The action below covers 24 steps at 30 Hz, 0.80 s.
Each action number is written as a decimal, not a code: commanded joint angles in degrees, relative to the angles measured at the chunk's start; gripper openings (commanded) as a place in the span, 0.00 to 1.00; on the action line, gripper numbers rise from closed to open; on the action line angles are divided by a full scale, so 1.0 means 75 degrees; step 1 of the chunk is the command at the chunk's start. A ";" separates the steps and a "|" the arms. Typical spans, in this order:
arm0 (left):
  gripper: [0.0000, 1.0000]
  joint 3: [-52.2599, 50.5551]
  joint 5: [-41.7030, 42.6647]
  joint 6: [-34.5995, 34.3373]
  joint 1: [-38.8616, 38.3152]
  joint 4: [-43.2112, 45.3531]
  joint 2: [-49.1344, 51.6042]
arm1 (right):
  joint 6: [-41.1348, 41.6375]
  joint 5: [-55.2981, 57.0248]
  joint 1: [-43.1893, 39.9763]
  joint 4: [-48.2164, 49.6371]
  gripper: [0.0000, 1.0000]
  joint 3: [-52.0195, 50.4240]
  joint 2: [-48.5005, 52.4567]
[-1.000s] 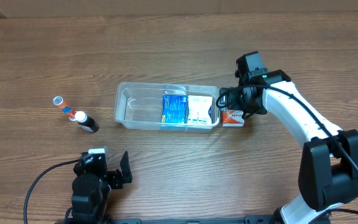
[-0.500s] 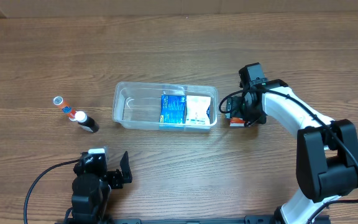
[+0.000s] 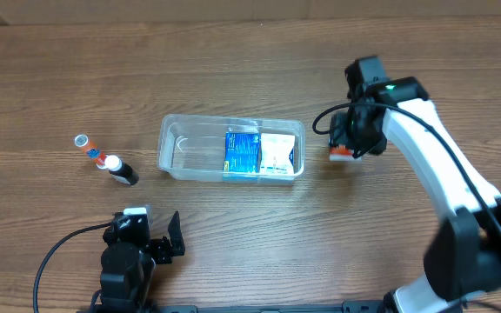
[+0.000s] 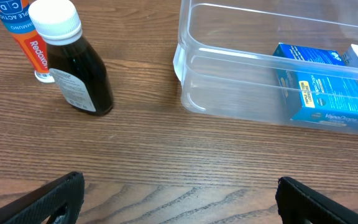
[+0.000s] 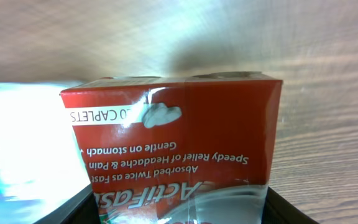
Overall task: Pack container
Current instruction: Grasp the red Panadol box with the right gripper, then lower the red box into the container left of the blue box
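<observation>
On the bench [image 3: 233, 226] the container [image 3: 174, 148], centre, holds a blue box [image 3: 243, 153] and a white box [image 3: 277, 155], and the right arm [image 3: 433, 161], bent over just beside the container's right end, has lifted its end effector [image 3: 348, 143], clamped on the red box [image 5: 185, 149], apparently for loading, while the left end effector [image 4: 179, 193] rests open.

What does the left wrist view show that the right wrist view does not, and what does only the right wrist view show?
Only the left wrist view shows the clear container with a blue box inside it, a dark bottle with a white cap, an orange tube behind the bottle, and the open left gripper. Only the right wrist view shows the red box, printed "Gentle on stomach", between the fingers of the right gripper. Both views show the wooden table. A bright blur at the left edge of the right wrist view cannot be identified.
</observation>
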 commanded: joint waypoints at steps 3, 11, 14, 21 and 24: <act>1.00 -0.0044 0.0041 0.0090 -0.0044 0.0015 -0.0058 | 0.0487 0.0032 0.1708 0.0350 0.52 0.0621 -0.1460; 1.00 -0.0044 0.0041 0.0090 -0.0044 0.0015 -0.0058 | 0.2206 0.0460 0.4054 0.3016 0.54 0.0300 -0.0029; 1.00 -0.0044 0.0041 0.0093 -0.0044 0.0015 -0.0058 | 0.2544 0.0082 0.4281 0.3789 0.54 0.0300 0.1026; 1.00 -0.0044 0.0041 0.0090 -0.0044 0.0015 -0.0058 | 0.3293 -0.0740 0.4447 0.4811 0.53 0.0300 0.2092; 1.00 -0.0044 0.0041 0.0090 -0.0044 0.0015 -0.0058 | 0.3369 -0.0746 0.4494 0.5062 0.53 0.0300 0.2320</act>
